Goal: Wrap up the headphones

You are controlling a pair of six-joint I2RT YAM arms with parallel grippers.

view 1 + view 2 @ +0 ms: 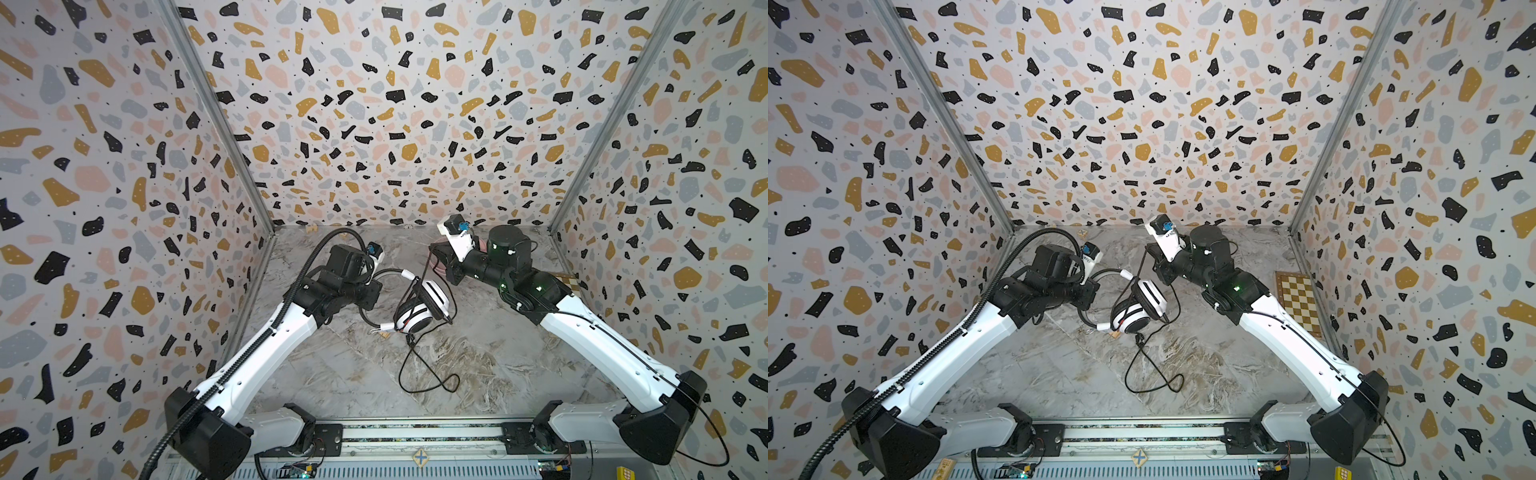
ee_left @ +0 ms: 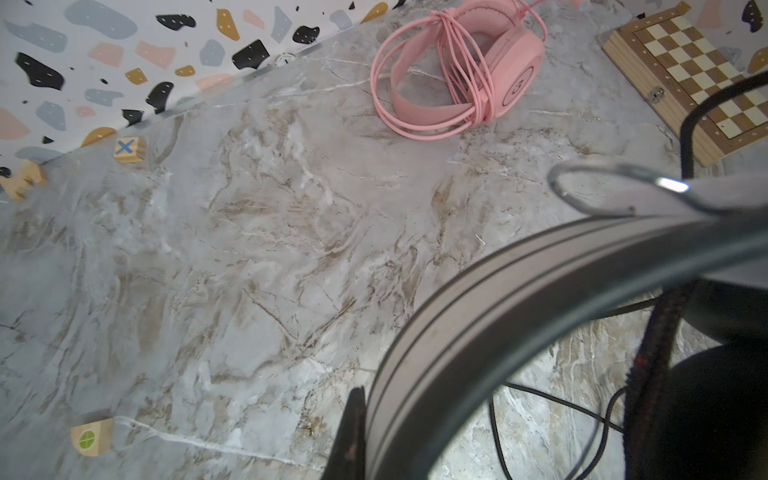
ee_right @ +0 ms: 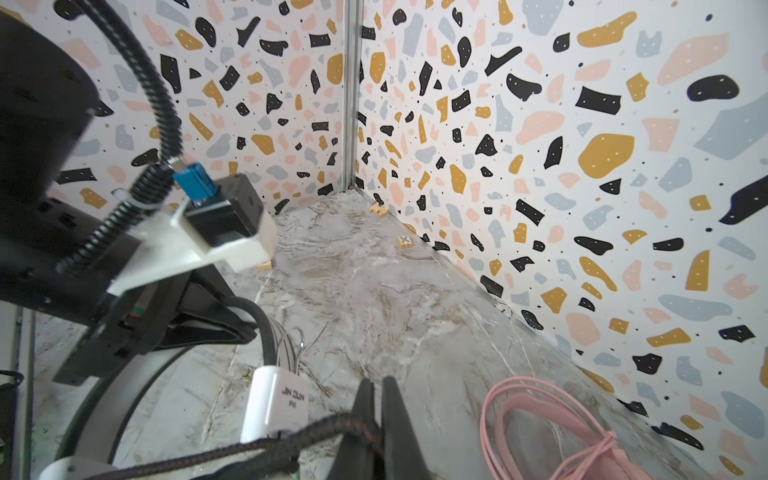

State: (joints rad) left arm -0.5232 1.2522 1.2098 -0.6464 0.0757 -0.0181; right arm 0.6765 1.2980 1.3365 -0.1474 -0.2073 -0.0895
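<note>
**Mid-wrap at the centre of the tabletop (image 1: 332, 374).** Your left end effector (image 1: 371, 296) is pinched narrow on the headband (image 2: 498, 299) of the white headset (image 1: 419, 307). Your right end effector (image 3: 377, 405) is closed tight on the black cable (image 3: 291, 436), its fingers almost meeting around the braid in the right wrist view.

The relation to watch is this. Your right end effector sits on the far side of the white headset, and in both top views a strand of cable runs taut from the cups (image 1: 415, 318) up to it. The slack lies the opposite way, as a loose loop (image 1: 428, 376) spread on the tabletop on the near side of the headset.

Each turn will therefore probably have to carry the cable across the stacked cups, crosswise to the headband's arc, drawing that loop in as it goes. Your right arm is the nearer one to the cable. Your left is nearer the headband and looks best kept as the anchor.

The pink headset (image 2: 478, 70) lies at the back, just beside your right end effector and near the chessboard (image 2: 685, 62). Its own cable is already wound round it, so that half looks done. Its closeness could snag a wide sweep.
</note>
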